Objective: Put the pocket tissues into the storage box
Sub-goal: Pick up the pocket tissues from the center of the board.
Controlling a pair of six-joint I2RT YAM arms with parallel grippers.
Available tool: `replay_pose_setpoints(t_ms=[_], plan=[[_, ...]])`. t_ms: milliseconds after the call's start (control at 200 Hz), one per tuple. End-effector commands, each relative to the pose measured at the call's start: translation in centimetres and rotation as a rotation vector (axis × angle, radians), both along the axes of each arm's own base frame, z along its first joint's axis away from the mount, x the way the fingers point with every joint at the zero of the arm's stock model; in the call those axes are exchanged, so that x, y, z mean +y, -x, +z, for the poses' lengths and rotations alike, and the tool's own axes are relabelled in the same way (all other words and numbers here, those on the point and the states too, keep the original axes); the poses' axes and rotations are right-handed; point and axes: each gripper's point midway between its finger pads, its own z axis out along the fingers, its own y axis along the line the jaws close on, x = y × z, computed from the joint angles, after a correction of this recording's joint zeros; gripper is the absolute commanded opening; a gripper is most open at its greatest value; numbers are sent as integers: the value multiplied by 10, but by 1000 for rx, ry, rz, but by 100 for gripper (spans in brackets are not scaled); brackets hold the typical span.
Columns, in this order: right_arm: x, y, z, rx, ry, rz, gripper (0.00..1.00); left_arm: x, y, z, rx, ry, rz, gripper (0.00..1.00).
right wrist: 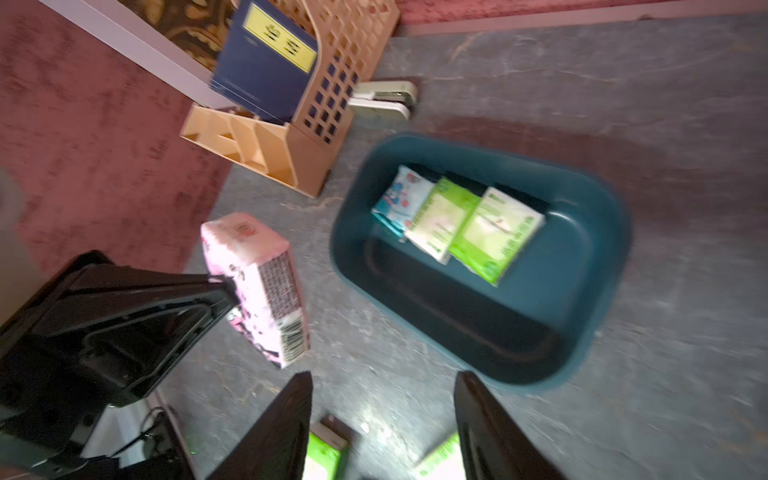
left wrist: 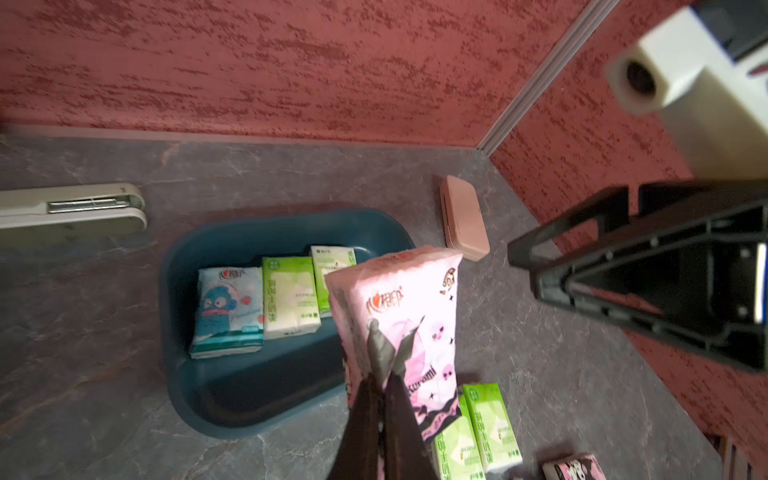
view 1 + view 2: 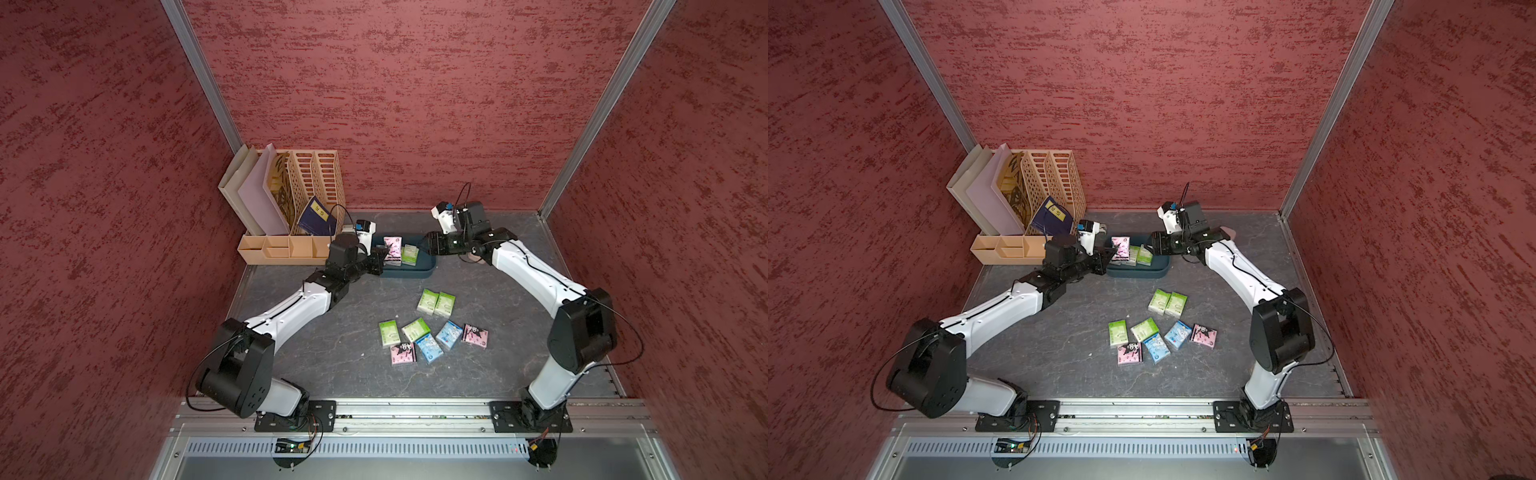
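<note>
The dark teal storage box [image 3: 415, 272] [image 2: 174, 291] [image 1: 602, 249] sits near the back wall. Inside it lie one light blue packet [image 2: 228, 311] and two green packets [image 2: 289, 295] [image 1: 494, 237] of pocket tissues. My left gripper [image 3: 384, 251] [image 2: 392, 345] is shut on a pink pocket tissue packet [image 3: 392, 248] [image 2: 407, 299] [image 1: 253, 274] and holds it in the air at the box's left end. At the box's right end my right gripper [image 3: 427, 246] [image 1: 384, 376] is open and holds nothing. Several more packets [image 3: 436, 302] [image 3: 429, 348] lie on the table in front of the box.
A beige slotted file organizer [image 3: 291, 216] with folders and a blue book stands at the back left. Beside it lies a stapler [image 2: 70, 208]. A plain pink case [image 2: 463, 216] lies right of the box, under the right arm. Red walls close in three sides.
</note>
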Motion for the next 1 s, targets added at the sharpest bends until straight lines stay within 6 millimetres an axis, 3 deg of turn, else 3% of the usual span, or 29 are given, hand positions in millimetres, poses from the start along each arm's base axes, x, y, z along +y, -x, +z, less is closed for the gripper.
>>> replay_pose_setpoints(t_ms=[0, 301, 666, 827, 942, 997], plan=[[26, 6, 44, -89, -177, 89, 62, -1, -3, 23, -68, 59, -12, 0], [52, -2, 44, -86, -202, 113, 67, -3, 2, 24, -61, 75, -44, 0], [71, -13, 35, -66, -197, 129, 62, -3, 3, 24, -60, 81, -58, 0], [76, -14, 30, -54, -191, 131, 46, -1, 3, 23, -54, 85, -60, 0], [76, -14, 31, -59, -191, 126, 23, 0, 3, 20, -45, 85, -63, 0], [75, -13, 32, -59, -192, 125, 16, 0, 3, 19, -40, 85, -65, 30]])
